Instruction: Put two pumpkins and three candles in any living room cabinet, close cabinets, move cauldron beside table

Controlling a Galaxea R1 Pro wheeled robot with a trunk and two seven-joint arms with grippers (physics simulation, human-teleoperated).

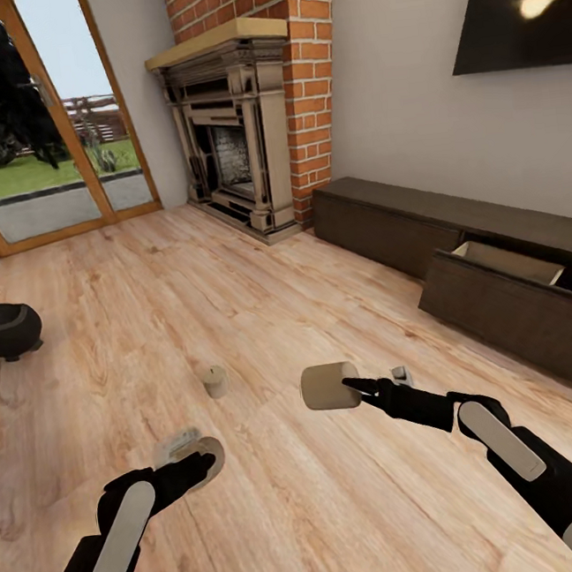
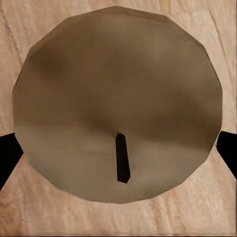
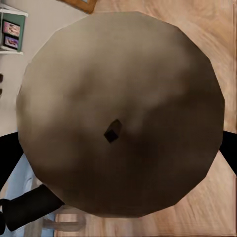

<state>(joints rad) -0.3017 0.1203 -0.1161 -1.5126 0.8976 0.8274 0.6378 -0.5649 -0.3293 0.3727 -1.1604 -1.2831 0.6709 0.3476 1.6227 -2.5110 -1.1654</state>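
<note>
The cabinet [image 1: 458, 240] along the wall has one drawer [image 1: 505, 263] pulled out, the right gripper [image 1: 351, 387] holds a candle [image 1: 329, 387] clamped above the floor [image 1: 264, 324], the left gripper [image 1: 199, 460] closes around another [image 1: 209, 455], and a third [image 1: 214, 380] stands between.

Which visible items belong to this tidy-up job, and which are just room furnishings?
Job:
- candle in right gripper
- candle in left gripper
- third candle on floor
- cabinet, drawer open
- cauldron

Furnishings:
- fireplace
- TV
- glass door
</note>
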